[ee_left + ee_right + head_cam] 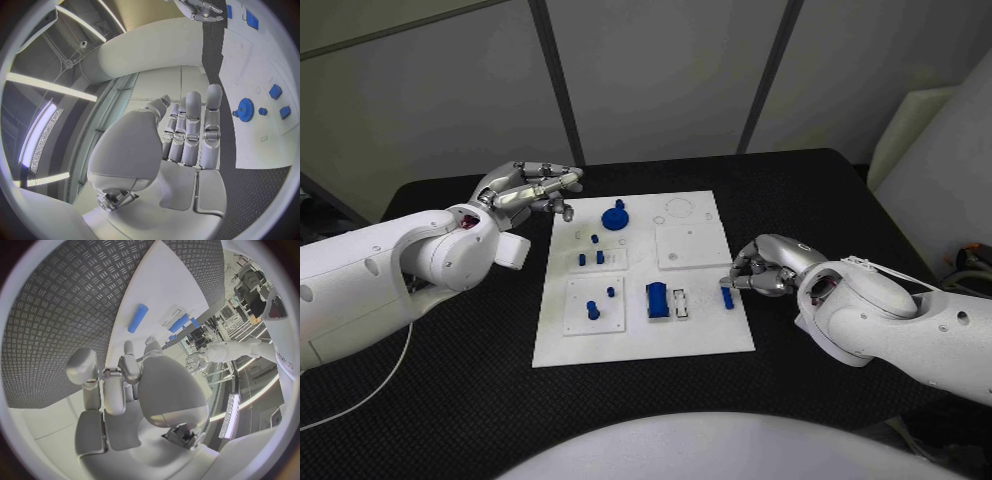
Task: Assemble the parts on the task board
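The white task board [697, 335] lies mid-table. On it sit a blue gear [617, 215], several small blue pegs [593, 258], a blue block [656, 299] and a blue cylinder [727, 297] lying flat near the right edge. My right hand [764, 265] hovers at that edge with its fingers just beside the cylinder. In the right wrist view the cylinder [138, 318] lies free on the board [169, 285], a short way beyond the fingertips [128, 351]. My left hand [528, 188] hangs off the board's far left corner, fingers straight and holding nothing. The gear [245, 109] shows beside it.
A raised white square plate [691, 244] with a hole sits on the board's right half. A small white slotted piece [681, 303] stands next to the blue block. Black ribbed table [459, 400] surrounds the board.
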`<state>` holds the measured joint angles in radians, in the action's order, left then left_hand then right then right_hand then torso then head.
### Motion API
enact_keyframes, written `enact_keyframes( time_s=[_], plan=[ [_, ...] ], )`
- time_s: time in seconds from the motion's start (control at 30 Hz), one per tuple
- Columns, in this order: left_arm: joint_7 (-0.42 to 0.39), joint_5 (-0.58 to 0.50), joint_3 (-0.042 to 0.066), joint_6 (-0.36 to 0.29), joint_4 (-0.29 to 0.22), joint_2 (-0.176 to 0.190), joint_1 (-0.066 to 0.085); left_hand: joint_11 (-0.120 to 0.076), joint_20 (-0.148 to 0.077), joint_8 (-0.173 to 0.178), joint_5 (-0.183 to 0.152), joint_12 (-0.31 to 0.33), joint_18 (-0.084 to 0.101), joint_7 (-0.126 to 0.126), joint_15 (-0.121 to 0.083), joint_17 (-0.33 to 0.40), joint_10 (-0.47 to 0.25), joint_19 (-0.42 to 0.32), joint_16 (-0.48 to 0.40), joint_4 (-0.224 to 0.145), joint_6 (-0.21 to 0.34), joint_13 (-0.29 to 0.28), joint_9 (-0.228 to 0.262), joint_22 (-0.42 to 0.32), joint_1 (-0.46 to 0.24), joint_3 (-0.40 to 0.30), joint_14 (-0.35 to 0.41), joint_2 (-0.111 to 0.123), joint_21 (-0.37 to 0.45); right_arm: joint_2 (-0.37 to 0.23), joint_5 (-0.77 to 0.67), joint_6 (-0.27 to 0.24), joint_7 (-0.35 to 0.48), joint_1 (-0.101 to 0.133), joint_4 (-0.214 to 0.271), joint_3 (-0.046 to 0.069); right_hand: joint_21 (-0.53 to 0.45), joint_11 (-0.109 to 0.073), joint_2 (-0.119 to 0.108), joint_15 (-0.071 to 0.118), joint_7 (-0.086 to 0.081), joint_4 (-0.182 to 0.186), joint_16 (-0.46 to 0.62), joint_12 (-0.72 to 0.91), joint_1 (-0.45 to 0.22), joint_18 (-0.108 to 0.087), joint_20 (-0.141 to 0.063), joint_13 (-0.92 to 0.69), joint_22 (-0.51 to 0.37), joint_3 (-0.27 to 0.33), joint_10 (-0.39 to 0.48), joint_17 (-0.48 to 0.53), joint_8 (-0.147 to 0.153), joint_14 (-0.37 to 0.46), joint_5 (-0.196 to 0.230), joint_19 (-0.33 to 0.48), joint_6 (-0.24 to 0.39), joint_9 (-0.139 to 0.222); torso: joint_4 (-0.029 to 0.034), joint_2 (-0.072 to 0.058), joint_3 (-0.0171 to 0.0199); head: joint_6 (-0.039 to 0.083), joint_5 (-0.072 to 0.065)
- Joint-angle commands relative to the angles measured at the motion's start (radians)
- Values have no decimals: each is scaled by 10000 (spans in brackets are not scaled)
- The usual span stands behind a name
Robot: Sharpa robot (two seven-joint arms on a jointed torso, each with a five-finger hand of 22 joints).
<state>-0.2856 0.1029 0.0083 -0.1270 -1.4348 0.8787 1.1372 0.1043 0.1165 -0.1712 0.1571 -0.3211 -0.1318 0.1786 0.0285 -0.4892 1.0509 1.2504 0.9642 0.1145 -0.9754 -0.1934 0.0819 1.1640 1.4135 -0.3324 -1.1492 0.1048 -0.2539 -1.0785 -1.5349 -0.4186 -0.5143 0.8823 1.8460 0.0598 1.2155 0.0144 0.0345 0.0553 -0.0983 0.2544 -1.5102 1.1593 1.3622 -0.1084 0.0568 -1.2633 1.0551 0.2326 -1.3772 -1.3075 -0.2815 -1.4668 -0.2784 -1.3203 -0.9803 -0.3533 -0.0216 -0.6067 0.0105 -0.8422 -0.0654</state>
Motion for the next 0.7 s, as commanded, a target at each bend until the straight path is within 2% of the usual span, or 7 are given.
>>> enact_keyframes(
  time_s=[0.03,0.33,0.7],
  plan=[
    [-36,-29,6,119,-23,8,7,16,50,-59,5,-51,-491,-3,-10,8,-82,46,8,-17,72,-13,-16,-8,-4,37,87,-60,48,54,-336,369,-309,-70,-35,-6,-62,37,-58,-58,10,88,62,-40,-48,35,38,3,-11,23,3,-1350,45,-773,-69,-18,-116,15,-6,-4,-5,-29,26],
    [-37,-29,6,121,-19,21,3,16,50,-59,5,-51,-491,-3,-10,8,-82,46,8,-17,72,-13,-16,-8,-4,37,87,-60,48,189,-409,678,-372,-289,-77,-8,-66,17,-100,-44,37,121,67,-54,-58,34,29,9,-11,64,6,-1345,57,-772,-92,-20,-237,13,4,-5,5,-74,42],
    [-35,-29,6,129,-21,29,-4,16,50,-59,5,-51,-491,-3,-10,8,-82,46,8,-17,72,-13,-16,-8,-4,37,87,-60,48,362,-678,1079,-422,-414,-167,-9,-90,-12,-169,-18,65,33,77,-76,125,29,8,17,-33,63,18,-1333,98,-769,-87,-9,-342,15,-7,-9,3,-105,56]
  ],
)
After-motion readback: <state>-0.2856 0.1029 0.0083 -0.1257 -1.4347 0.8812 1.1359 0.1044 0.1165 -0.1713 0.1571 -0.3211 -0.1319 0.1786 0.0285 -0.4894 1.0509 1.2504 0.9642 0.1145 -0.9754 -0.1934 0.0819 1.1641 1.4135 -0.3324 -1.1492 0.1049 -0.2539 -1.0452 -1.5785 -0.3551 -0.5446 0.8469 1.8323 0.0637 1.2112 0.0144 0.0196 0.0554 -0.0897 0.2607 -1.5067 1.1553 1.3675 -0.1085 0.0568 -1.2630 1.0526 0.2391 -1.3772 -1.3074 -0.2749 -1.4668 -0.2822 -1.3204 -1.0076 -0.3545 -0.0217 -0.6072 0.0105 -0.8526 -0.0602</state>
